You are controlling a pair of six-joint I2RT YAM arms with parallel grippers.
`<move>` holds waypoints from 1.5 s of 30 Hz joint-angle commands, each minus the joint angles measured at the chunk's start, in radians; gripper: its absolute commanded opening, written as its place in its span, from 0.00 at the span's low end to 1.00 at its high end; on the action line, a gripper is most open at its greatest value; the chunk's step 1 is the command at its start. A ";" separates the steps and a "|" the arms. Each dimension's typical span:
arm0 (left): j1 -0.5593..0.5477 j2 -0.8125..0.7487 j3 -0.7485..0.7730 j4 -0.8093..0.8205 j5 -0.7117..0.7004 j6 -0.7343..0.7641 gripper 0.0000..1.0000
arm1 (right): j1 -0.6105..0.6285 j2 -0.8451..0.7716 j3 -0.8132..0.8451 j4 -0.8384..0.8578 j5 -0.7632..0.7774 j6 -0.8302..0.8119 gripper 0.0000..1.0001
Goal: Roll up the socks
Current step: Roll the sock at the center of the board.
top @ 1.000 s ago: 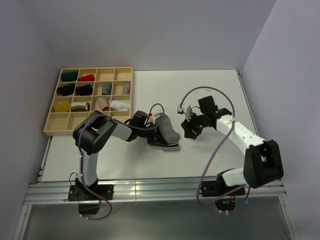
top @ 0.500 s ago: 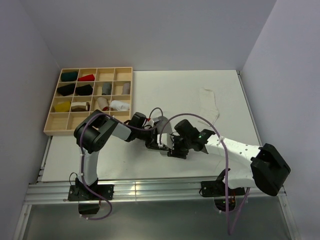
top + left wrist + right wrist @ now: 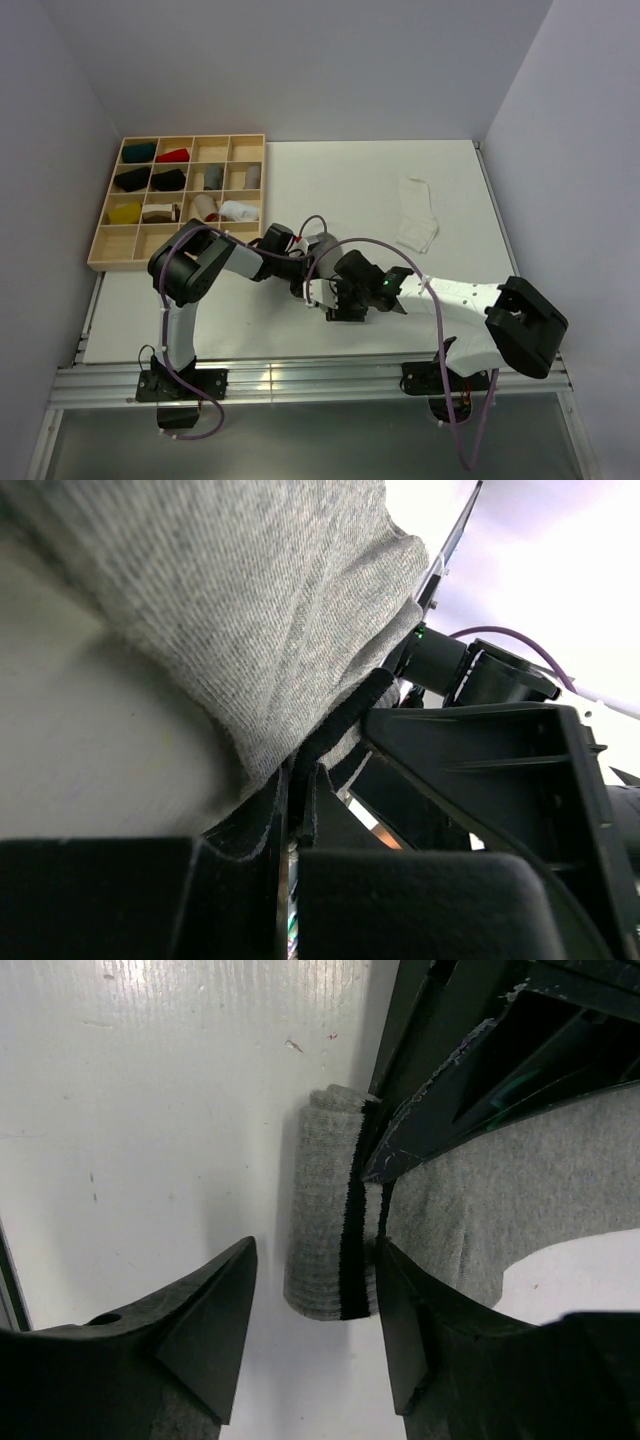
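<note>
Socks lie well apart on the desk point(image 3: 250, 320). The white sock point(image 3: 416, 227) is flat, right of centre in the top view. The grey sock point(image 3: 320, 1230) is at centre, mostly under both arms. My left end effector point(image 3: 292, 880) is pressed together on the grey sock's dark-striped edge. My right end effector point(image 3: 315, 1255) is spread, its fingers point(image 3: 210, 1330) on either side of that sock's rolled end. I see the tray point(image 3: 120, 263) at upper left.
</note>
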 commanded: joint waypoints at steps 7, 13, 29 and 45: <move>0.000 0.057 0.001 -0.142 -0.026 0.060 0.00 | 0.020 0.092 -0.010 0.092 0.068 0.006 0.42; 0.001 0.040 0.033 -0.193 -0.029 0.106 0.01 | 0.002 0.120 0.022 0.037 0.010 -0.007 0.24; 0.041 -0.201 0.008 -0.042 -0.375 0.079 0.43 | -0.267 0.275 0.260 -0.461 -0.364 -0.126 0.23; -0.040 -0.709 -0.328 0.253 -0.756 0.244 0.31 | -0.425 0.712 0.712 -0.953 -0.583 -0.309 0.24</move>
